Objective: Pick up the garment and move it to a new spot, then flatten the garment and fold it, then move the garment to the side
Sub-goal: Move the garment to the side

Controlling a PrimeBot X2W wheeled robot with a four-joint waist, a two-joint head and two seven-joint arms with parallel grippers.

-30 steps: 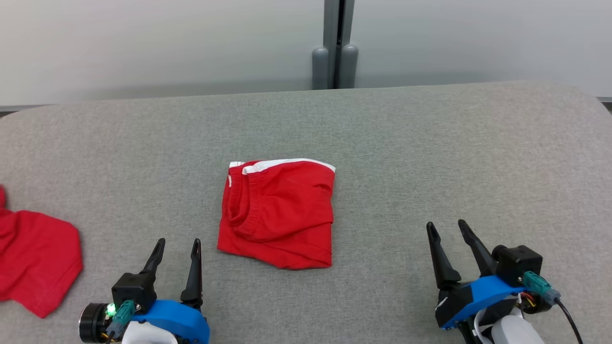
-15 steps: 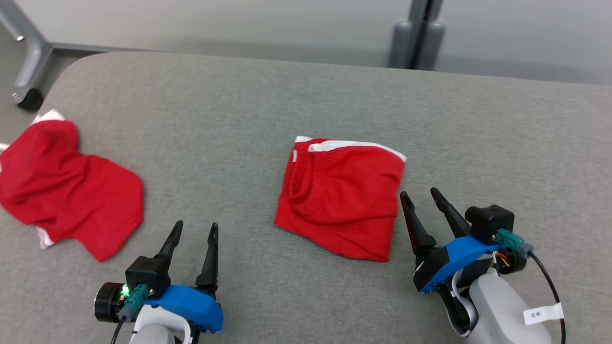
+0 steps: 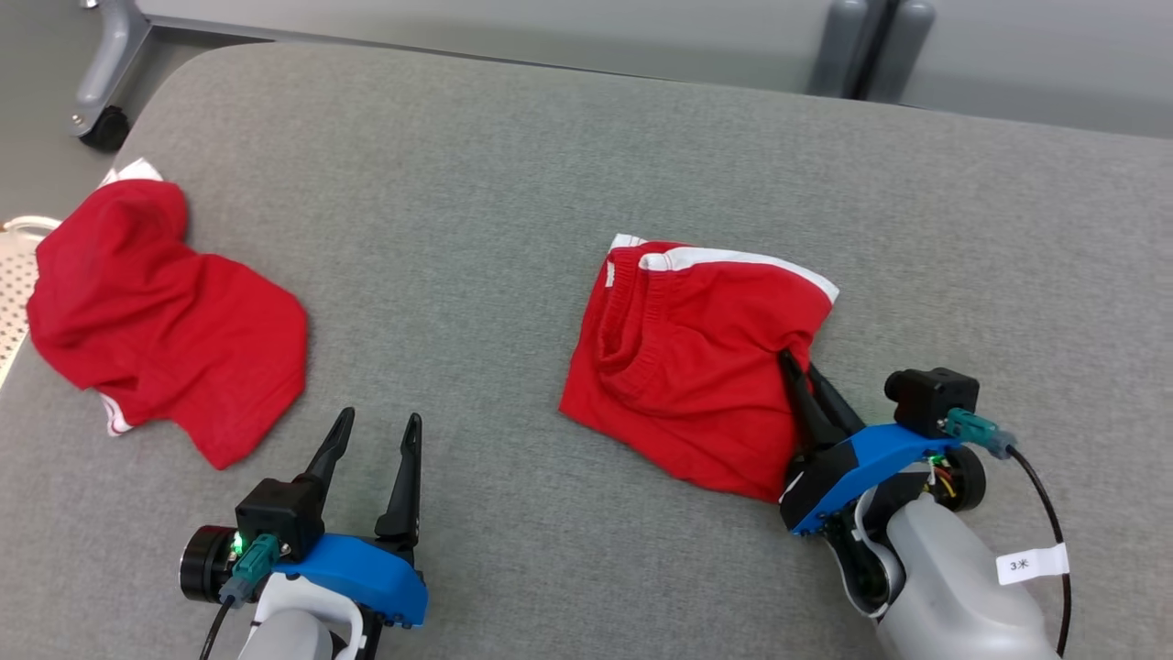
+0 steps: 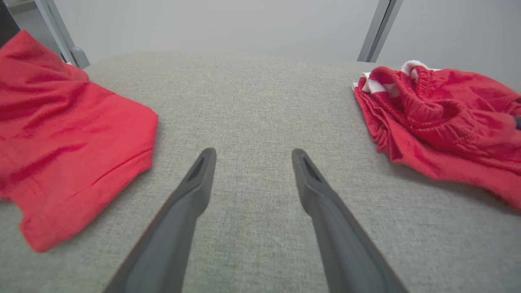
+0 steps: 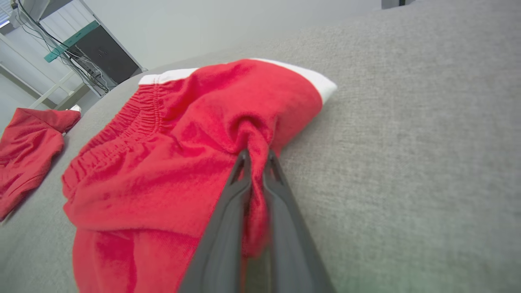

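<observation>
The right end effector (image 3: 795,368) is pinching a bunched ridge of cloth at the right edge of the folded red garment (image 3: 683,367), its fingers (image 5: 228,203) drawn nearly together on the fabric. The garment is lying right of centre in the head view on the grey desk (image 3: 513,183), white trim toward the top of the frame. At lower left, the left end effector (image 3: 378,417) is standing with fingers spread wide over bare desk, holding nothing. A second red garment (image 3: 165,321) is lying crumpled at the desk's left edge.

The pinch appears to be taking only a small fold at one edge, possibly just the upper layers. A lift from here could let the fold fall open, or the cloth slip free of the narrow tips.

A pale perforated object (image 3: 14,275) is showing at the far left edge. It may be a basket, but its contents cannot be told.
</observation>
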